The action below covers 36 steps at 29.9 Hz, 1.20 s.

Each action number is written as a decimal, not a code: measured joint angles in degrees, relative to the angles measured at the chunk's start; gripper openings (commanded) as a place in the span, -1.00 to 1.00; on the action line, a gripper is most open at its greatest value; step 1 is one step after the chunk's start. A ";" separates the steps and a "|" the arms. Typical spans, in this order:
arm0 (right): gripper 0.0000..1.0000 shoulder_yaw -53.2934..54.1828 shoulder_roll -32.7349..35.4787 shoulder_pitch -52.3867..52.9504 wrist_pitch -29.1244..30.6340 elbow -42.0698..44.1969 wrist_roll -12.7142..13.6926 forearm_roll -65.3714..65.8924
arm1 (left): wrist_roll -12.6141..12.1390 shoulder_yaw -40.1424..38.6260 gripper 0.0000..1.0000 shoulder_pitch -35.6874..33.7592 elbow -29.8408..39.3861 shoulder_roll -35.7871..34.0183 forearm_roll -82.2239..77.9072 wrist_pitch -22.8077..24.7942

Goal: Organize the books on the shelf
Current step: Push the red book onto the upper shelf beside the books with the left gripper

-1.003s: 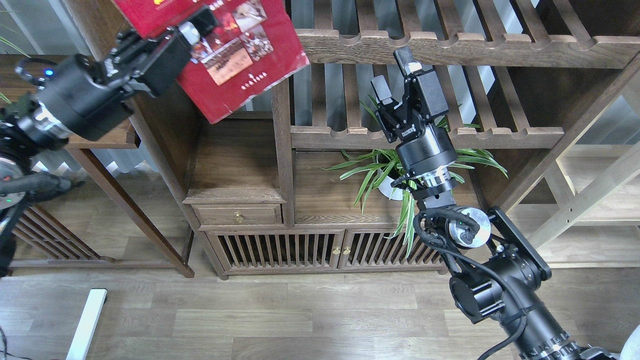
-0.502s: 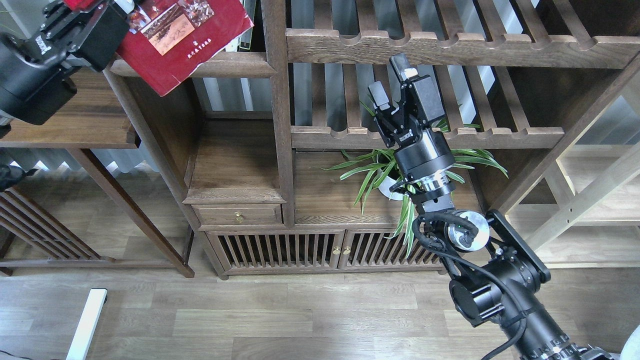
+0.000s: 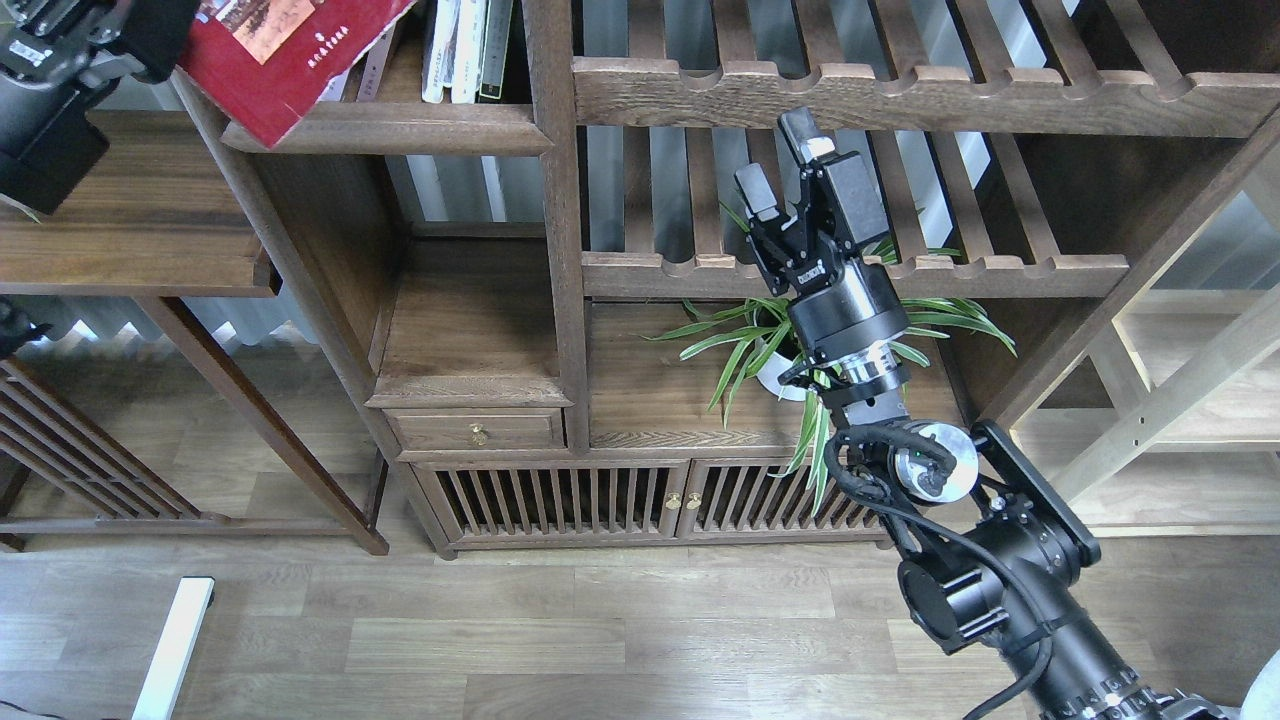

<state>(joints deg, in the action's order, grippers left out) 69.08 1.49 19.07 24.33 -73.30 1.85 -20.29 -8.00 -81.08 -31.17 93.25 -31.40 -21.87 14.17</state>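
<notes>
The red book with a photo cover [image 3: 270, 60] hangs tilted at the top left, its lower corner over the left end of the dark walnut shelf board [image 3: 400, 130]. My left gripper [image 3: 160, 30] is shut on the book's left side and is mostly cut off by the view's edge. My right gripper [image 3: 780, 160] is open and empty, raised in front of the slatted shelves, apart from any book. The dark brown book and the thick white book are out of view.
Thin white and dark-spined books [image 3: 465, 50] stand on the shelf board by the post. Slatted shelves with scalloped rails [image 3: 900, 95] fill the right. A potted plant [image 3: 785, 375] sits below my right gripper. A side table [image 3: 130, 250] stands at the left.
My left gripper has carried the red book up and to the left, uncovering the shelf board and the thin books. My right arm has barely moved.
</notes>
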 measured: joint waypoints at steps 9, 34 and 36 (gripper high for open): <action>0.98 -0.05 -0.09 0.01 -0.04 0.00 0.05 -0.01 | 0.01 -0.57 -0.97 -0.44 0.36 0.37 -6.59 -6.56; 0.98 -0.08 -0.16 0.01 -0.17 0.00 0.08 -0.16 | -0.21 6.29 -0.97 -9.04 -5.49 1.72 -18.04 -17.56; 0.98 -0.08 -0.18 0.01 -0.10 0.00 0.09 -0.18 | -0.03 7.64 -0.97 -10.11 -6.14 2.32 -18.41 -19.12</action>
<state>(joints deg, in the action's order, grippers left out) 69.00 1.32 19.07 24.23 -73.30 1.94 -20.48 -8.04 -73.44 -41.29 87.11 -29.08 -40.28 -4.95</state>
